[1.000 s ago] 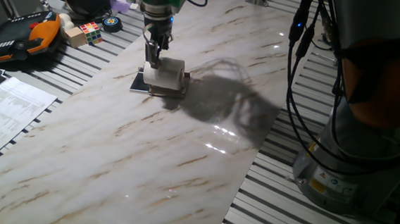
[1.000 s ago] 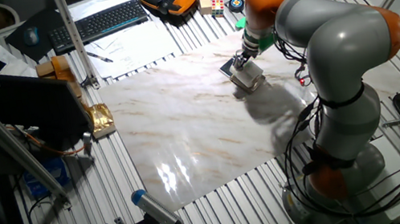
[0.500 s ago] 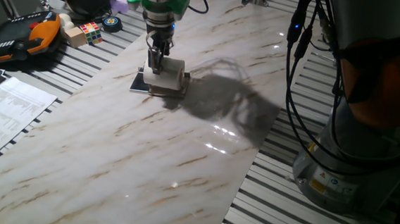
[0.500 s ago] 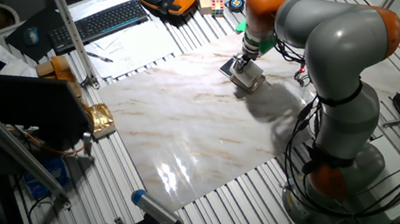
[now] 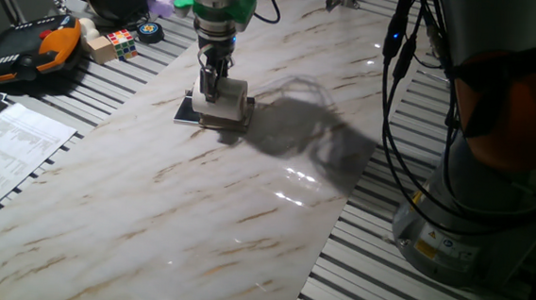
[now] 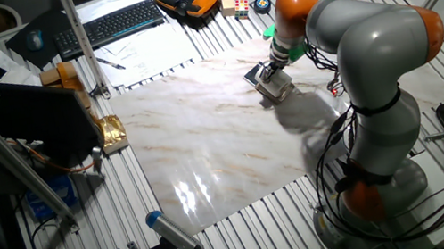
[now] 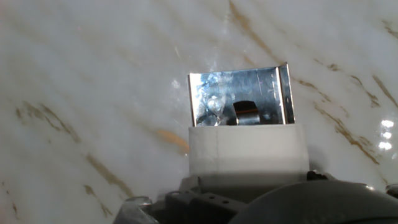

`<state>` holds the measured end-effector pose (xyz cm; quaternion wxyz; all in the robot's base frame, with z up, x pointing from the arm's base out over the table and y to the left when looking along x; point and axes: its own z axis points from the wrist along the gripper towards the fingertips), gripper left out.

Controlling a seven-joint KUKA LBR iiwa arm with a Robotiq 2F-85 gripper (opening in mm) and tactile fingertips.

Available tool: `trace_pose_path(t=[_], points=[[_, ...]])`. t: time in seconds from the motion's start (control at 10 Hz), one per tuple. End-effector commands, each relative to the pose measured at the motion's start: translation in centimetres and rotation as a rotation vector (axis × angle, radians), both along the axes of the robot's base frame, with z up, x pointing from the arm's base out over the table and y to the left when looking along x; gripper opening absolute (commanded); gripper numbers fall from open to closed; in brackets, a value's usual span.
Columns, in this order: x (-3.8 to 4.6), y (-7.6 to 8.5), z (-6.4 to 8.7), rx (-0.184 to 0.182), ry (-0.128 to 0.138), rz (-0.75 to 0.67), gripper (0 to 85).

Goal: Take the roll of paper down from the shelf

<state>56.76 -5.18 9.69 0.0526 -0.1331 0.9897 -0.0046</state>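
Observation:
The roll of paper (image 5: 234, 98) is a small white cylinder lying on the shelf (image 5: 185, 113), a low rack with a dark base, at the far part of the marble table. My gripper (image 5: 212, 91) points straight down with its narrow fingers at the roll's left end, touching or nearly touching it. From the other side, the gripper (image 6: 270, 71) stands over the roll (image 6: 277, 84) and the shelf (image 6: 252, 75). The hand view is filled at the bottom by the roll (image 7: 249, 149), with the shiny metal shelf (image 7: 239, 93) just beyond; the gripper's dark fingers show along the bottom edge.
An orange-and-black pendant (image 5: 29, 48), a coloured cube (image 5: 121, 41) and printed paper sheets (image 5: 8, 151) lie left of the marble board. The arm's base (image 5: 472, 212) and hanging cables (image 5: 394, 102) stand at the right. A keyboard (image 6: 110, 24) sits at the far side.
The gripper has shifted slightly right and sunk lower, bringing its fingers down against the roll. Roll and shelf have stayed in place.

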Motion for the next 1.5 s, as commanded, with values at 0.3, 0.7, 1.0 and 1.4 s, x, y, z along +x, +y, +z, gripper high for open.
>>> trace_pose_path(t=[0.3,0.7,1.0,1.4], points=[[0.06,0.08,-0.10,0.002,-0.001,-0.005,85.0],[0.12,0.22,-0.32,0.015,-0.014,-0.012,85.0],[0.17,0.34,-0.26,0.029,-0.004,0.012,34.0],[0.20,0.48,0.63,0.013,-0.004,0.011,3.7]])
